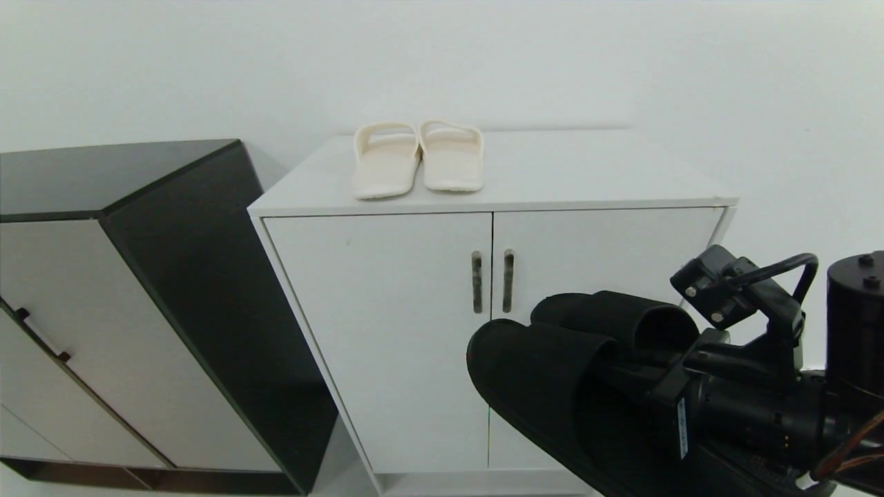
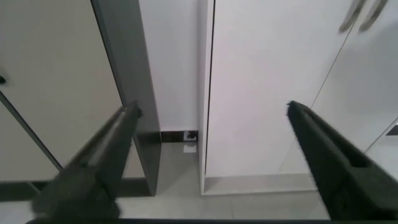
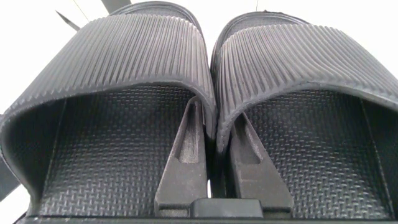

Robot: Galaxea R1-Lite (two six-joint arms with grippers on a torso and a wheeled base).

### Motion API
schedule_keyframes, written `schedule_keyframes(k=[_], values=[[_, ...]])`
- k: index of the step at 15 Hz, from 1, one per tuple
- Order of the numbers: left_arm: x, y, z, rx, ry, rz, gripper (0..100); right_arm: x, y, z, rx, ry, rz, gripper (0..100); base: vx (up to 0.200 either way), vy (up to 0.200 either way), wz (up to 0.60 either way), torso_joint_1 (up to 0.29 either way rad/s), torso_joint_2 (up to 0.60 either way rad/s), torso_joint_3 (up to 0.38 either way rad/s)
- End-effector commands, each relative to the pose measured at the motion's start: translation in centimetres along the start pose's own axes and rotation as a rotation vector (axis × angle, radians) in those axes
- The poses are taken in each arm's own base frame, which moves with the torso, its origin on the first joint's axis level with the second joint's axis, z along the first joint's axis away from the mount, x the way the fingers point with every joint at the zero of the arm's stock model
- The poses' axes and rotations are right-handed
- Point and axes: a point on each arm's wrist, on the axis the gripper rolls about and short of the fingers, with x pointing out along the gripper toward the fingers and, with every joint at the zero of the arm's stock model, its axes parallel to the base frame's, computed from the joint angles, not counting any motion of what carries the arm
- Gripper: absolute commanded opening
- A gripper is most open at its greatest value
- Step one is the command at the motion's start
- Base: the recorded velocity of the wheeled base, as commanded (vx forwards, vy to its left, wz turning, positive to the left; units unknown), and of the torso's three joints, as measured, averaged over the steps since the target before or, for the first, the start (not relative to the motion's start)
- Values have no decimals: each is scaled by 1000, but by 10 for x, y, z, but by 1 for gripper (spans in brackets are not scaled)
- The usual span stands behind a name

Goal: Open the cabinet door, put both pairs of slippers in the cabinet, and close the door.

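A white two-door cabinet (image 1: 387, 331) stands ahead with both doors shut, two dark slot handles (image 1: 492, 281) at the middle seam. A cream pair of slippers (image 1: 416, 157) lies on its top. My right gripper (image 3: 215, 134) is shut on the inner side walls of a black pair of slippers (image 1: 552, 373), held side by side in the air in front of the cabinet's right door. In the right wrist view each finger (image 3: 183, 155) lies inside one ribbed black slipper (image 3: 124, 93). My left gripper (image 2: 211, 118) hangs open and empty, low before the cabinet's left side (image 2: 267, 93).
A black-and-beige cabinet (image 1: 131, 310) stands close to the left of the white one, with a narrow gap (image 2: 177, 81) between them. A plain white wall is behind. Pale floor (image 2: 180, 180) shows under both cabinets.
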Motion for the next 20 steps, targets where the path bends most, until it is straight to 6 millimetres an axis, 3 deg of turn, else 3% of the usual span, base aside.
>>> schedule_keyframes(k=[1,14,15,17,18,20], values=[[0,0,0,0,-1,0,100,0,0,-3,-2,11,0,0,0,0,0,-154,466,310],[1,0,3,60,12,-20,100,7,4,-15,-12,50,16,0,0,0,0,-70,406,333],[-1,-1,21,83,-17,-24,100,7,4,-16,-12,47,16,0,0,0,0,2,80,61],[10,-2,86,20,-20,-56,100,7,6,-15,-14,36,25,0,0,0,0,0,0,0],[19,-3,96,18,13,-101,100,6,6,-15,-15,34,26,0,0,0,0,0,0,0],[57,-7,112,3,132,-259,100,5,6,-17,-14,37,24,0,0,0,0,0,0,0]])
